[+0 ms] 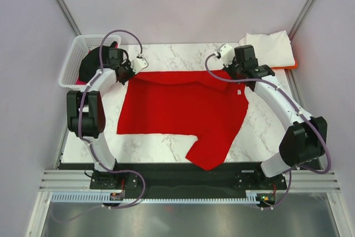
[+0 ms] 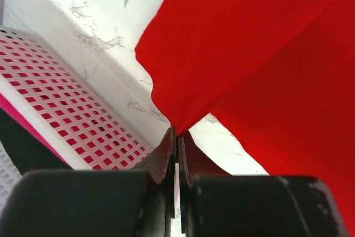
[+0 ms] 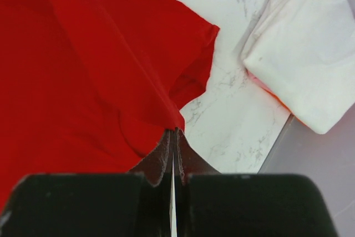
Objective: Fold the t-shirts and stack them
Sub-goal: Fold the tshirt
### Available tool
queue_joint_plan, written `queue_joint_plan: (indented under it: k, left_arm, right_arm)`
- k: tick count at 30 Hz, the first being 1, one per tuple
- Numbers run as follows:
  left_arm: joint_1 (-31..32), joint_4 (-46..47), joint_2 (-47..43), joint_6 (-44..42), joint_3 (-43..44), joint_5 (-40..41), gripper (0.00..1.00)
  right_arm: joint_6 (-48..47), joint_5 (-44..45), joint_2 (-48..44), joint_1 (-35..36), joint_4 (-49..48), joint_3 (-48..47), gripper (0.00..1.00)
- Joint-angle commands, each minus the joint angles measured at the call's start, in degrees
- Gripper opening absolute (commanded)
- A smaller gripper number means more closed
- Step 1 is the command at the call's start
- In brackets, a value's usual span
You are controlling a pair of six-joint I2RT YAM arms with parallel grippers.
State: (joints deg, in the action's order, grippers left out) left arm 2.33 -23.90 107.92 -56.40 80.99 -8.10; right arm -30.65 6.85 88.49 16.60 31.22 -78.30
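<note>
A bright red t-shirt [image 1: 183, 109] lies spread across the marble table, one sleeve hanging toward the front edge. My left gripper [image 1: 132, 74] is shut on the shirt's far left corner [image 2: 176, 120], close beside the basket. Over at the far right, the right gripper [image 1: 237, 77] is shut on red cloth [image 3: 172, 120] near the sleeve opening. A folded white t-shirt [image 1: 269, 49] rests at the back right corner on top of an orange one [image 1: 293, 65], only its edge showing. Black and pink cloth [image 1: 89, 66] lies in the basket.
A white plastic lattice basket [image 1: 76, 54] stands at the back left corner of the table, right next to my left wrist. Grey walls and metal frame posts close in both sides. The marble table [image 1: 161, 148] ends at a black rail near the arm bases.
</note>
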Motion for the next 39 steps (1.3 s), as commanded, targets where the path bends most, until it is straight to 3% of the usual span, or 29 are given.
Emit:
queue_joint_plan:
  k: [1,9,12,16,17,20,27,32,39]
  left_arm:
    - [-0.5,1.2,-3.9,-4.7,-2.1,-0.9,0.02]
    - [-0.5,0.1,-5.6,-5.4,-6.6,-0.3,0.02]
    - [-0.7,-1.0,-6.6,-4.2,-6.6,0.7,0.05]
    - [-1.5,-1.1,-9.4,-3.1,-4.6,-2.2,0.33]
    - [-1.5,-1.1,-9.1,-2.4,-3.5,-2.7,0.35]
    - [-1.0,-1.6,-5.1,1.0,2.8,-2.6,0.38]
    - [-0.8,-9.3,9.2,11.6,19.4,1.7,0.39]
    - [-1.1,-12.7,17.1,18.3,29.5,-0.5,0.44]
    - [-1.7,-17.8,24.3,21.9,39.0,-1.6,0.44]
  right_arm:
    - [2.9,-2.6,-3.0,1.1,2.8,2.0,0.00]
    - [3.8,-6.1,-5.2,1.4,5.9,5.4,0.00]
    - [1.9,-6.5,-6.6,1.5,8.7,5.2,0.08]
    - [2.2,-5.4,-8.8,0.9,7.7,3.9,0.50]
    - [2.4,-5.5,-8.4,0.7,6.9,3.3,0.56]
    - [3.1,-5.0,-3.1,-0.1,4.4,0.4,0.57]
    - [6.0,-6.8,15.4,-7.1,3.7,-16.0,0.53]
    - [8.1,-9.0,28.9,-11.2,3.8,-26.6,0.53]
    - [9.8,-11.6,38.2,-13.2,5.0,-37.0,0.53]
